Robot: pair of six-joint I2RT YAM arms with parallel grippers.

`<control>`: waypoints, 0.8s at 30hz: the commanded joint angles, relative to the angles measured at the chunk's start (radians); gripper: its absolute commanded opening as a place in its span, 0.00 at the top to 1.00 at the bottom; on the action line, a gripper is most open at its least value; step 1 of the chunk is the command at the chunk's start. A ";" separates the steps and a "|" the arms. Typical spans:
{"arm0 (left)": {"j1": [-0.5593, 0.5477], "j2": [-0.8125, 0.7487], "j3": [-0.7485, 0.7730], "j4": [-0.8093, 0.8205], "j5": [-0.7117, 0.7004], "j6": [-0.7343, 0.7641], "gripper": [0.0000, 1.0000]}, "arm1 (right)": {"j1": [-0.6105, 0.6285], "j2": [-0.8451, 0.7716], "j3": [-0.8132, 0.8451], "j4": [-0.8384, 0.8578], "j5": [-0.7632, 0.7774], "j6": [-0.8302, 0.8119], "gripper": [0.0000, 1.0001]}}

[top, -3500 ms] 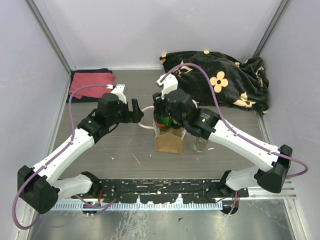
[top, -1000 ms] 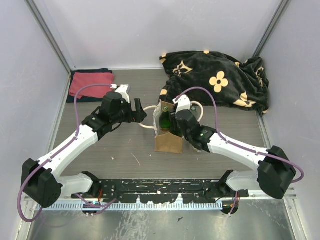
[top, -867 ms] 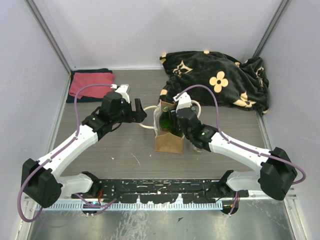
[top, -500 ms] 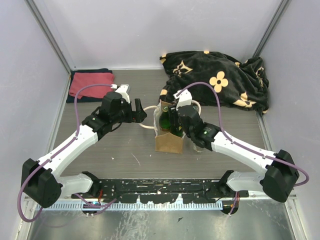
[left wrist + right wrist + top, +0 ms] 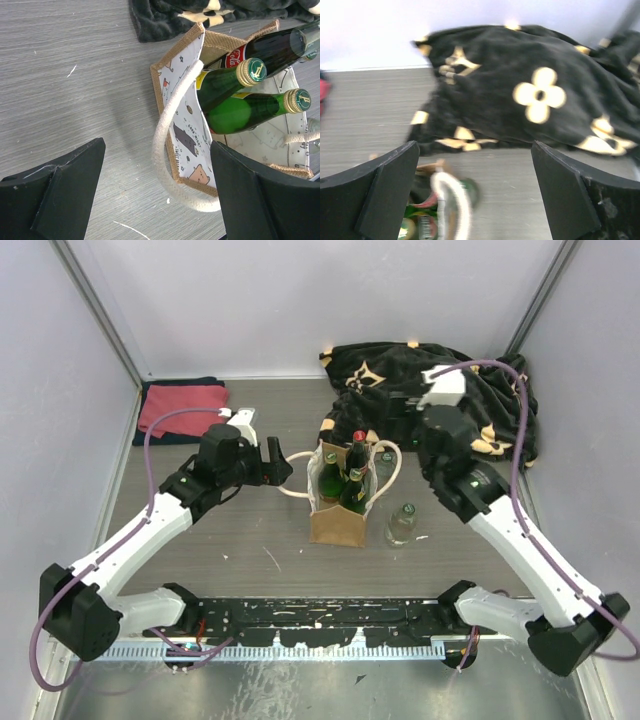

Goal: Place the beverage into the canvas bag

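The canvas bag (image 5: 335,523) stands upright mid-table with three beverage bottles leaning inside. The tallest, a dark bottle with a red cap (image 5: 358,438) and red label (image 5: 267,46), lies against two green bottles (image 5: 225,82) with gold caps. My left gripper (image 5: 282,462) is open just left of the bag, its fingers either side of the cream left handle (image 5: 164,131) without touching it. My right gripper (image 5: 392,412) hangs open and empty above and behind the bag, over the blanket's edge. In the blurred right wrist view the other handle (image 5: 451,204) shows low between the fingers.
A black blanket (image 5: 450,400) with cream flowers is heaped at the back right. A folded red towel (image 5: 182,406) lies at the back left. A clear bottle (image 5: 401,523) stands just right of the bag. Walls close in on three sides.
My right gripper opened, let go of a bottle inside the bag, and rose up and back toward the blanket. The red-capped bottle now shows in the bag. The left arm has barely moved.
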 commanded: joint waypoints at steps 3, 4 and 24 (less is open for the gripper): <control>0.001 -0.053 0.004 -0.009 0.000 0.030 0.06 | -0.250 -0.176 -0.134 -0.112 -0.078 0.070 0.00; 0.001 -0.057 0.002 -0.012 0.002 0.033 0.07 | -0.268 -0.197 -0.158 -0.125 -0.098 0.087 0.00; 0.002 -0.070 -0.030 -0.003 0.017 0.031 0.07 | -0.258 -0.414 -0.438 -0.264 -0.246 0.311 0.09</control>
